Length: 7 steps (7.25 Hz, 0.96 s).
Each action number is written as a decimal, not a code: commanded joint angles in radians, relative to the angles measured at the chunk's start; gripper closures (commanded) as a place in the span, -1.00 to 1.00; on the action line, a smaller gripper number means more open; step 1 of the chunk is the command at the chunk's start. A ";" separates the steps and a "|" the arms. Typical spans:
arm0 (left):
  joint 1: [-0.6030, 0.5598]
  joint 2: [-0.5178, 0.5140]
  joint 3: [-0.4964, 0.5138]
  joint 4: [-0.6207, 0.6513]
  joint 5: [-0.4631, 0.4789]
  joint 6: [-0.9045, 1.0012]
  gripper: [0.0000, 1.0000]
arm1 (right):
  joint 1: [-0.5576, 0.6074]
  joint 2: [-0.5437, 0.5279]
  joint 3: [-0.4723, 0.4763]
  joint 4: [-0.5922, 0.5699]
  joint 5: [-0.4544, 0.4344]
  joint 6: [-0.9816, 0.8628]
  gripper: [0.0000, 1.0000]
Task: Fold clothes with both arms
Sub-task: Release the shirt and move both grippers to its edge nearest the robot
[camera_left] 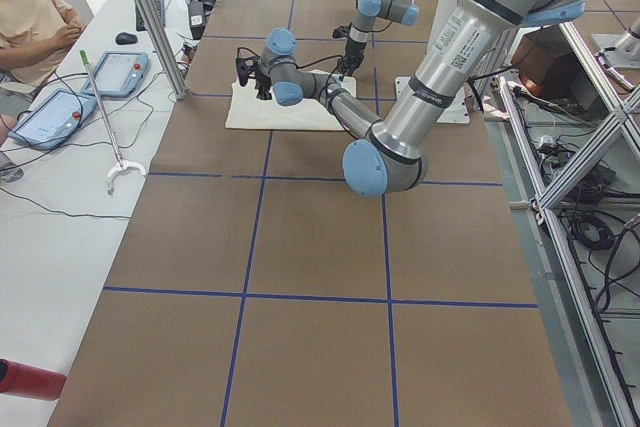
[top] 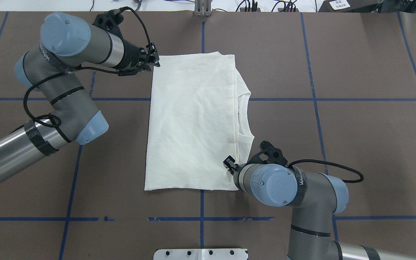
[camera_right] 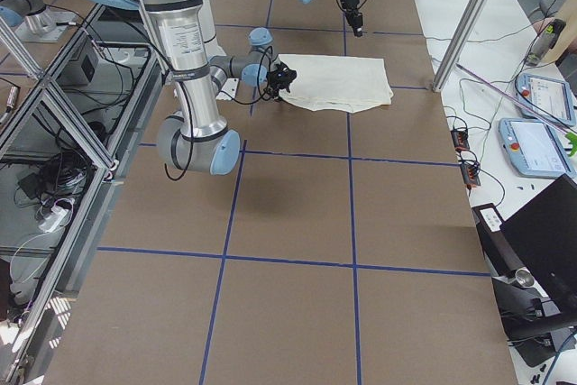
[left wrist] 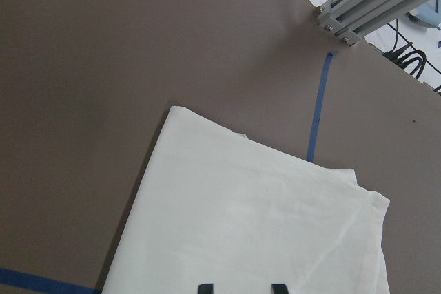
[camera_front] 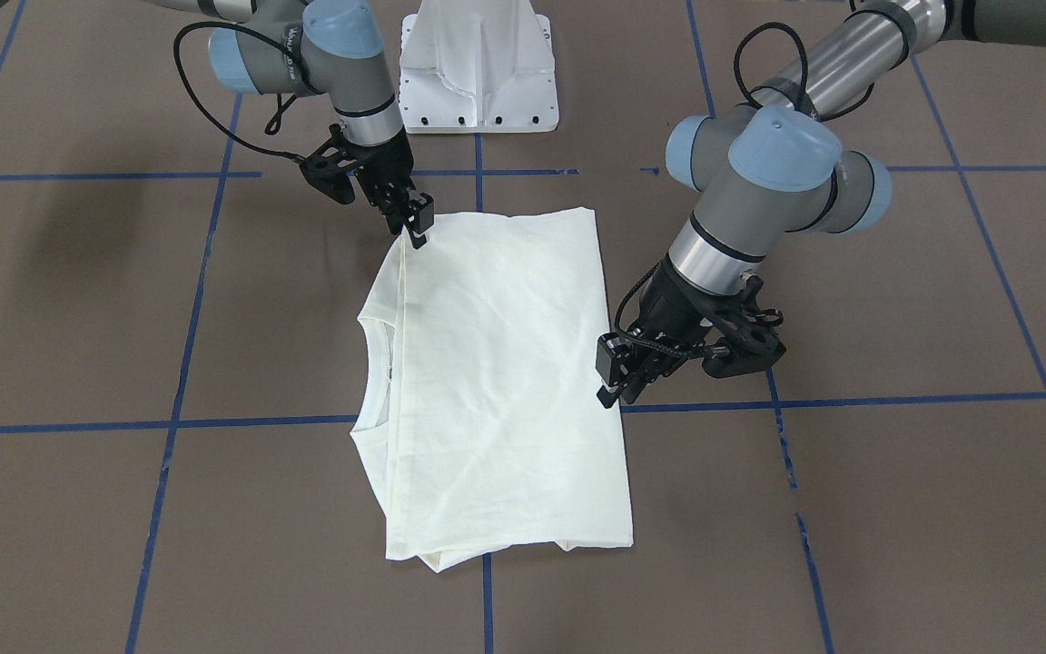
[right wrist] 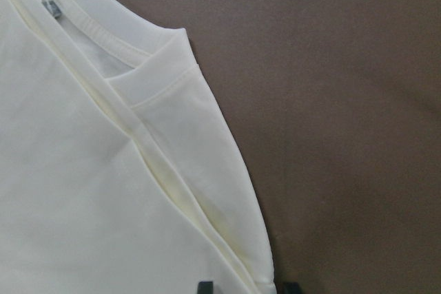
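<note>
The cream shirt (top: 190,122) lies flat on the counter (top: 356,144), folded into a rectangle whose long axis runs away from the robot. The left end effector (top: 155,62), fingers apart and holding nothing, hangs at the far left corner, with the cloth spreading to its right. The right end effector (top: 228,164), likewise spread, straddles the shoulder edge at the diagonally opposite near right corner, and looks closer to its own corner than the left one does to its.

The wrist views' bottom edges cut off the left claw (left wrist: 241,288) and right claw (right wrist: 247,287), leaving only fingertips.
</note>
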 commanded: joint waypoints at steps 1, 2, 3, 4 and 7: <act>0.001 0.008 -0.010 0.000 0.000 0.000 0.21 | 0.005 0.000 0.007 0.000 0.001 -0.001 1.00; 0.004 0.037 -0.037 0.000 0.000 0.000 0.21 | 0.013 0.000 0.028 -0.001 0.002 0.001 1.00; 0.005 0.055 -0.065 0.000 -0.002 -0.002 0.21 | 0.019 -0.003 0.065 -0.047 0.004 -0.002 1.00; 0.028 0.077 -0.106 0.000 -0.002 -0.049 0.21 | 0.018 -0.016 0.109 -0.104 0.004 -0.002 1.00; 0.312 0.322 -0.374 0.029 0.152 -0.308 0.07 | -0.030 -0.056 0.153 -0.106 -0.006 0.021 1.00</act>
